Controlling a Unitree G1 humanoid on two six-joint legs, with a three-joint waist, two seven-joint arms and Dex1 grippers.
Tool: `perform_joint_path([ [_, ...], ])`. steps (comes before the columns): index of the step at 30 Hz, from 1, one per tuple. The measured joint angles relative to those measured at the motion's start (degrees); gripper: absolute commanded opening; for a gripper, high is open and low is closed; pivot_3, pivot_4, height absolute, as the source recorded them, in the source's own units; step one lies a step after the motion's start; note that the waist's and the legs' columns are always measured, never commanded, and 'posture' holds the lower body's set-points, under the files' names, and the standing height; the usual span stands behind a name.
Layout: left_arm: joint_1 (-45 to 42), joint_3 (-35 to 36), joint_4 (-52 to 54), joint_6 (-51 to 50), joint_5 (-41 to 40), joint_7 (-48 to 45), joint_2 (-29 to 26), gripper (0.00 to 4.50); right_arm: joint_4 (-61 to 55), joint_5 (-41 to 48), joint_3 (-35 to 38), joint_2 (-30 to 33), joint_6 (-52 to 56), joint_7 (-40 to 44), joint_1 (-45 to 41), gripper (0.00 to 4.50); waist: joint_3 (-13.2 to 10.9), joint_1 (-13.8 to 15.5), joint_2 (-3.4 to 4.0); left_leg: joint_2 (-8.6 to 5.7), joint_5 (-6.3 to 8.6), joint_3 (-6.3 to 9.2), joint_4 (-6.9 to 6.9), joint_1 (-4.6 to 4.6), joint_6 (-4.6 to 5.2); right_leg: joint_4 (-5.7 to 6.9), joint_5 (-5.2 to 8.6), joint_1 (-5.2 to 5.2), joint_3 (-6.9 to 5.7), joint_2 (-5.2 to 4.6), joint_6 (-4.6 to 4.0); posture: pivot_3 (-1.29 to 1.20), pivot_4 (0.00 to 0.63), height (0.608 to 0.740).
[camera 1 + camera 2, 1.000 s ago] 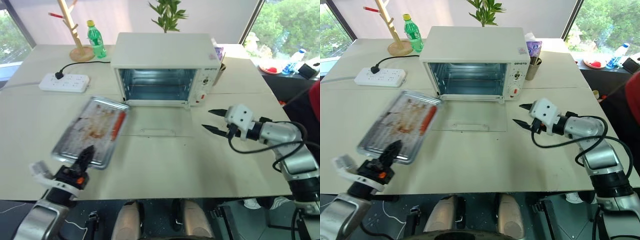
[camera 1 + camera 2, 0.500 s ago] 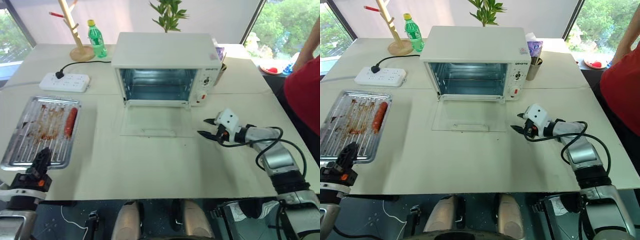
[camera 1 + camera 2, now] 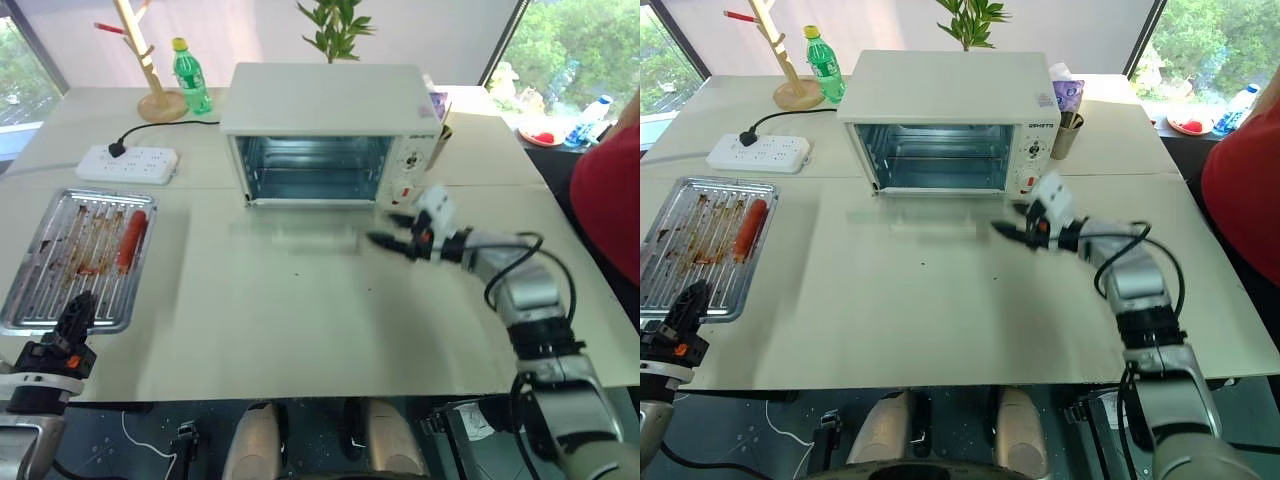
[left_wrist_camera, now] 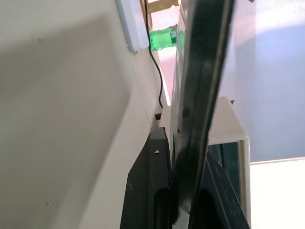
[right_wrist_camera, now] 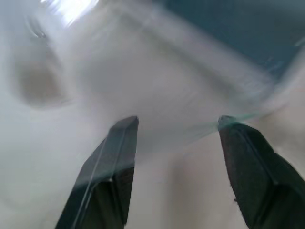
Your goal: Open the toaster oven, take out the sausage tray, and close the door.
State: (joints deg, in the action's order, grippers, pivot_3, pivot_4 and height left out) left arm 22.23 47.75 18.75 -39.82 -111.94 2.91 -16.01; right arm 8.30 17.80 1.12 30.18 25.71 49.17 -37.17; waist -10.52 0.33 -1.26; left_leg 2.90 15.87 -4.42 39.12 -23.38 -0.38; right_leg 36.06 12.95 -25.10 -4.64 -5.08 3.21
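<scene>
I count one toaster oven (image 3: 950,115), with one door (image 3: 930,222) hanging open in front of it. There is one sausage tray (image 3: 702,245), and on it one sausage (image 3: 748,229). I have two tools: my left tool (image 3: 688,305) and my right tool (image 3: 1018,221). Beyond my left tool I count one power strip (image 3: 758,152), one green bottle (image 3: 825,66) and one wooden rack (image 3: 780,50). Beyond my right tool stand one cup (image 3: 1068,135) and one plant (image 3: 968,20). All of it is on one counter (image 3: 940,320).
</scene>
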Motion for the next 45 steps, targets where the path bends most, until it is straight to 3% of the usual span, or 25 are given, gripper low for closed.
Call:
perform_joint_path([
  [3, 0.5, -1.3, 0.4, -0.1, 0.0, 0.4, 0.3, 0.0, -5.9, 1.2, 1.0, 1.8, 0.7, 1.0, 0.8, 2.69, 0.2, 0.5, -0.25, 0.02, 0.01, 0.07, -0.09, 0.01, 0.01, -0.01, 0.01, 0.08, -0.13, 0.04, 0.01, 0.0, 0.15, 0.722],
  [8, 1.4, -3.5, 1.7, -1.3, 0.0, 1.1, 0.2, 0.0, -10.9, 1.3, -2.4, 3.7, 1.7, 3.6, 10.1, 2.69, 0.1, 0.4, -0.19, -0.04, 0.01, 0.02, -0.02, -0.02, 0.01, -0.1, 0.01, 0.08, -0.11, -0.2, 0.0, 0.0, 0.15, 0.722],
  [12, 2.4, -6.2, 2.2, -4.9, 0.0, 0.6, -2.7, 0.0, -13.8, 1.6, -2.0, 8.4, 1.7, 5.8, 11.6, 2.69, 0.1, 0.3, -0.14, -0.07, 0.02, 0.02, 0.02, 0.01, 0.0, -0.08, 0.01, 0.07, -0.11, -0.26, 0.01, 0.0, 0.15, 0.722],
  [15, 3.0, -8.8, 2.3, -9.3, 0.0, -1.8, -6.8, 0.0, -16.6, 2.8, -0.7, 11.8, 1.8, 8.3, 14.3, 3.53, 0.1, 0.4, -0.14, -0.06, 0.03, 0.03, -0.09, -0.02, 0.01, -0.11, 0.05, 0.04, -0.12, -0.2, 0.03, 0.0, 0.15, 0.722],
  [17, 3.2, -10.1, 2.1, -12.2, 0.0, -3.9, -10.2, 0.0, -17.9, 3.9, -0.2, 13.4, 2.6, 9.6, 16.2, 4.45, 0.1, 0.5, -0.14, -0.05, 0.03, 0.03, -0.1, -0.03, 0.01, -0.11, 0.05, 0.01, -0.11, -0.17, 0.02, 0.0, 0.15, 0.722],
  [20, 2.0, -12.1, 0.3, -16.9, 0.0, -7.4, -16.0, 0.0, -20.0, 5.2, 1.2, 15.3, 3.8, 10.7, 19.1, 4.45, 0.1, 0.4, -0.07, -0.04, 0.02, 0.03, -0.08, -0.02, 0.01, -0.09, 0.05, -0.02, -0.11, -0.2, 0.02, 0.0, 0.15, 0.722],
  [24, -5.6, -17.2, -7.0, -22.6, 0.0, -11.0, -22.9, 0.0, -22.2, 6.0, 4.4, 17.4, 4.3, 10.3, 21.5, 4.45, 0.0, 0.5, 0.02, -0.05, 0.02, 0.04, -0.08, -0.03, 0.0, -0.08, 0.04, -0.03, -0.11, -0.2, 0.02, 0.0, 0.15, 0.722],
  [34, -26.9, -34.1, -21.3, -32.7, 0.1, -14.3, -29.6, 0.0, -30.9, 9.0, 12.0, 20.6, 9.4, 7.7, 30.0, 4.45, 0.0, 0.4, 0.03, -0.08, 0.02, -0.02, -0.1, -0.05, 0.01, -0.07, 0.03, -0.04, -0.09, -0.22, 0.05, 0.0, 0.15, 0.722],
  [37, -32.3, -38.2, -25.4, -35.7, 2.2, -16.6, -29.5, 0.0, -33.5, 9.9, 15.4, 20.6, 10.9, 6.4, 33.7, 4.45, 0.0, 0.6, 0.03, -0.11, 0.02, -0.02, -0.09, -0.06, 0.01, -0.07, 0.03, -0.02, -0.1, -0.19, 0.05, 0.0, 0.15, 0.722],
  [45, -48.8, -46.8, -37.4, -42.1, 20.3, -27.9, -23.9, 0.0, -41.8, 12.3, 21.1, 20.2, 14.0, 1.7, 41.9, 4.45, 0.0, 1.3, 0.0, -0.17, 0.01, -0.08, -0.08, -0.07, 0.01, -0.1, 0.03, 0.01, -0.11, -0.16, 0.06, 0.0, 0.15, 0.722],
])
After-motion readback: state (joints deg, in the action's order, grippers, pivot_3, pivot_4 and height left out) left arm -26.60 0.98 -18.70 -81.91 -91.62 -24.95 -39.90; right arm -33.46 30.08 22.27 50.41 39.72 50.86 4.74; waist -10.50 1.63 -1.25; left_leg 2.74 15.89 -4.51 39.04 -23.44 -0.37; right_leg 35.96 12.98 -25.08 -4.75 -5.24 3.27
